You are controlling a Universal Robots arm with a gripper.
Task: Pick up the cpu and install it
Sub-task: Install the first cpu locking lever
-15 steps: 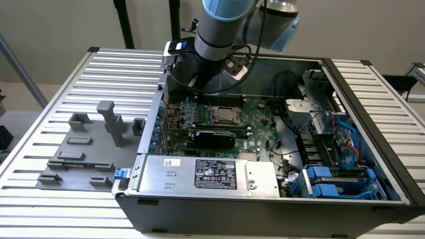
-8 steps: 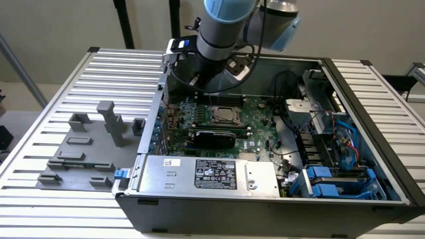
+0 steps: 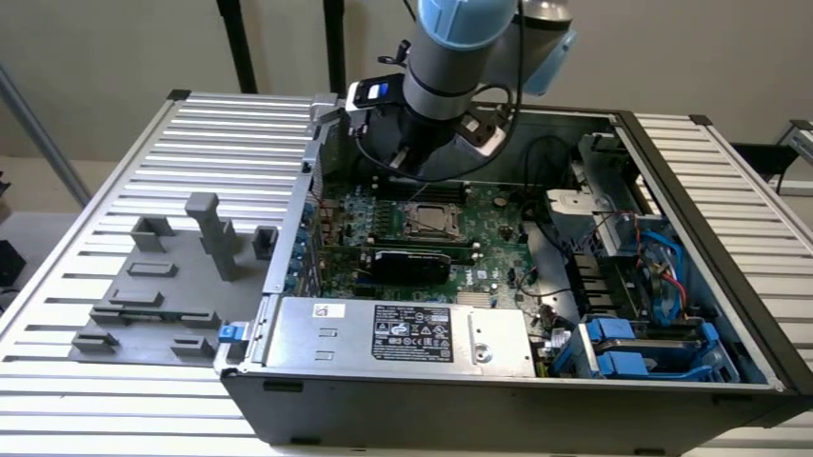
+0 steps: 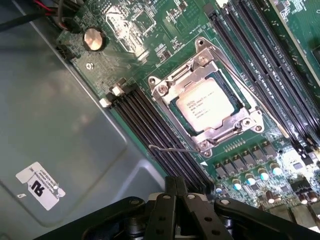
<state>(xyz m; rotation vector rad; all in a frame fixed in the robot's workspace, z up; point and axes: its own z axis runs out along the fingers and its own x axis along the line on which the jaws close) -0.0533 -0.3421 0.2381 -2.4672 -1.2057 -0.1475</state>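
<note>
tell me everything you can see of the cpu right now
The cpu is a small flat square chip with a pale silver-grey metal top that carries faint printed text. It lies flat in the motherboard, seated inside the silvery metal socket frame, which closes around its edges. A strip of green shows along the lid's edge. Nothing else touches it. The shut hand is apart from it and holds nothing.

A green motherboard [image 3: 502,238] lies flat in the floor of an open computer case [image 3: 508,414]. In the exterior view, a silver power supply [image 3: 406,333] with a black label sits just beside the motherboard's near edge. Blue drive caddies [image 3: 635,347] stand off the board toward the exterior view's right. Grey plastic fixture blocks [image 3: 209,233] stand well apart from the board on the exterior view's left, on a slatted table [image 3: 242,133]. On the board itself are long black memory slots [image 4: 155,132] and a coin cell battery [image 4: 93,39].
</note>
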